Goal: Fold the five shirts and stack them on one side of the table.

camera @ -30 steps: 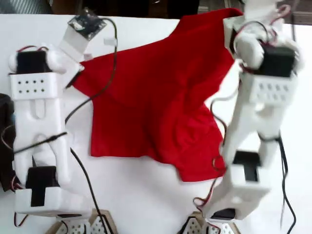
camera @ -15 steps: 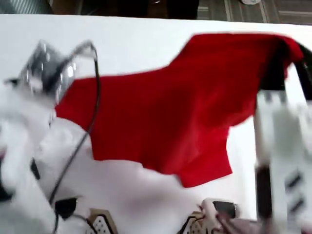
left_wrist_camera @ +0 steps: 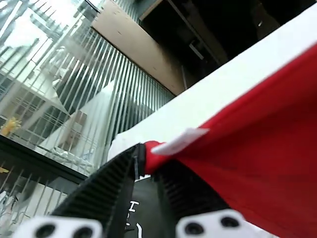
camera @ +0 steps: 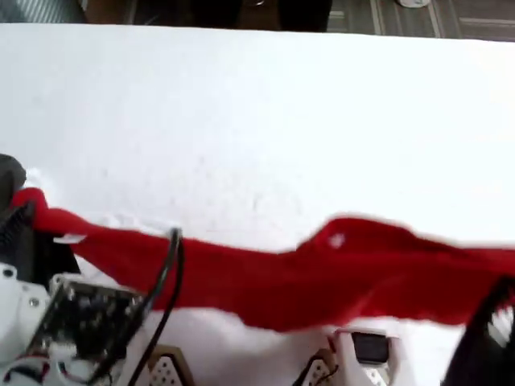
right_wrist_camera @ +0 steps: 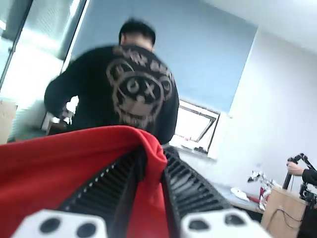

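Between the fingers, left gripper [left_wrist_camera: 147, 162]: red shirt [left_wrist_camera: 257, 144] corner clamped tight
Between the fingers, right gripper [right_wrist_camera: 148, 161]: another shirt fold, pinched
Beyond the left fingertips: shirt stretched over white table [camera: 257, 121]

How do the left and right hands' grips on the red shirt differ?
The left hand pinches the red shirt at a corner beside a white tag; the right hand pinches a rounded fold. Cloth spreads wide past the left hand but humps over the right hand. Both are shut on it.
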Available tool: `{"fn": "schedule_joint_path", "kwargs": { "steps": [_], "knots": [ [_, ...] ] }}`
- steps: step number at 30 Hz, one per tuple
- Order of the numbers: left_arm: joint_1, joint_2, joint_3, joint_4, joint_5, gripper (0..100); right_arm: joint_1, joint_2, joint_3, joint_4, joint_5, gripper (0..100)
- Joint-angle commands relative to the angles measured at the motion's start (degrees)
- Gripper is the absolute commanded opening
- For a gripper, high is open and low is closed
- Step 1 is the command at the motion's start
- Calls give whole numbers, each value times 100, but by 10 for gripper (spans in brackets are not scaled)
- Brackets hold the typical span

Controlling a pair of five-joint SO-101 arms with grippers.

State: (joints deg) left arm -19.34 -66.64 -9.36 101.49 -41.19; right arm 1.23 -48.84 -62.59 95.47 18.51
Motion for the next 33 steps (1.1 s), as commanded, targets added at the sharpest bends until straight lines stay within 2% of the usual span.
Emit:
{"fn": "schedule_joint_path", "kwargs": {
  "steps": [1, 8, 13, 18, 24, 27, 33],
  "knots": [
    [-70, -132, -48, 70, -70, 24, 48, -119, 26, 180, -167, 20],
    [-70, -158, 4, -492, -123, 24, 22, 110, 26, 303, -167, 20],
    [-70, -114, 338, -519, 35, 24, 40, 251, 26, 303, -176, 20],
    [-62, -114, 567, -879, 0, 24, 48, 251, 26, 303, -167, 20],
    [-114, -79, 31, -844, -1459, 24, 40, 251, 26, 303, -158, 20],
    [-343, -79, 163, -870, -2171, 24, 22, 259, 88, 303, -167, 20],
    [-396, -79, 1051, -1064, -2321, 24, 13, 242, 747, 268, -202, 20]
  ]
}}
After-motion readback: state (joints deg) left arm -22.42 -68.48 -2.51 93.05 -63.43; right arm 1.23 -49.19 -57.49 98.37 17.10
